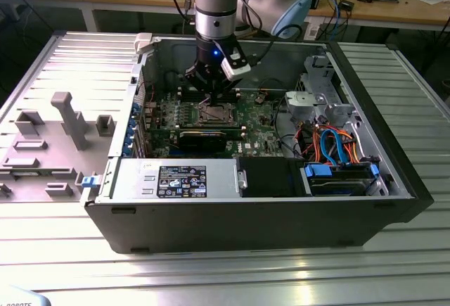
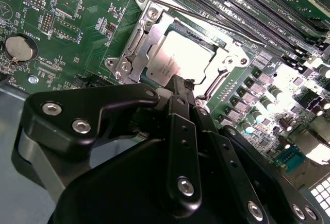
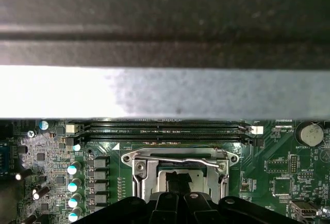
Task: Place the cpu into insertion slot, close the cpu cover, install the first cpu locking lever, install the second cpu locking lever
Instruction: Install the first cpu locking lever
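The cpu (image 2: 180, 56) lies flat in the insertion slot (image 1: 213, 115) of the green motherboard (image 2: 62, 28), its dull silver top showing through the window of the cpu cover (image 2: 227, 62). The cover lies down over the slot. A thin wire locking lever (image 2: 201, 15) runs along the slot's far edge; in the first wrist view this lever (image 3: 180, 158) crosses the slot's end. My gripper (image 2: 180, 84) hangs just over the slot's near edge, its black fingers shut together with nothing visible between them. In the exterior view the gripper (image 1: 213, 102) stands straight above the slot.
The motherboard sits inside an open computer case (image 1: 394, 172). Long black memory slots (image 3: 165, 127) run beside the slot, and a coin battery (image 2: 19, 48) and capacitors (image 2: 258, 113) are close by. A drive cage with blue and orange cables (image 1: 334, 144) is at the exterior view's right.
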### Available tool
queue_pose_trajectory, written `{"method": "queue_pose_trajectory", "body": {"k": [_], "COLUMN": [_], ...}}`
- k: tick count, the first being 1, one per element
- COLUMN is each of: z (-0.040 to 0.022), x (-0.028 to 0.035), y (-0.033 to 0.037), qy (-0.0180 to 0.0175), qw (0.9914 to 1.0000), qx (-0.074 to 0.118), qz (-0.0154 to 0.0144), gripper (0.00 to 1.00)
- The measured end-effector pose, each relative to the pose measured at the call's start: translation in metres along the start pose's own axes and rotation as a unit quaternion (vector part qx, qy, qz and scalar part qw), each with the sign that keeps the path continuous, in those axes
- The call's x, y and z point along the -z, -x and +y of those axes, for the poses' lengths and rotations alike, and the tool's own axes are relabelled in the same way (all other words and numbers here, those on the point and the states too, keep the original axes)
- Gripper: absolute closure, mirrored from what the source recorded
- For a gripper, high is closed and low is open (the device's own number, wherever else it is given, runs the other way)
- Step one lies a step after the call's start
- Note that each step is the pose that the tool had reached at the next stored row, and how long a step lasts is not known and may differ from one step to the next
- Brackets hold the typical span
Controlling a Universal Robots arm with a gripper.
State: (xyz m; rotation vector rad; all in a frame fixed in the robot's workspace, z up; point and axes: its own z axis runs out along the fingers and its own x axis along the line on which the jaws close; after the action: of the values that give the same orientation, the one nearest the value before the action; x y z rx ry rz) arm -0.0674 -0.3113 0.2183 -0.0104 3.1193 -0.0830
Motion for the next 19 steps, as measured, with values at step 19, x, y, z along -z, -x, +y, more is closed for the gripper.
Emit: {"method": "queue_pose_trajectory", "body": {"k": [19], "z": [0.0025], "x": [0.0107], "y": [-0.0158], "qy": [0.0308], "qw": [0.99925], "qx": [0.018], "qz": [-0.0155], "gripper": [0.89]}}
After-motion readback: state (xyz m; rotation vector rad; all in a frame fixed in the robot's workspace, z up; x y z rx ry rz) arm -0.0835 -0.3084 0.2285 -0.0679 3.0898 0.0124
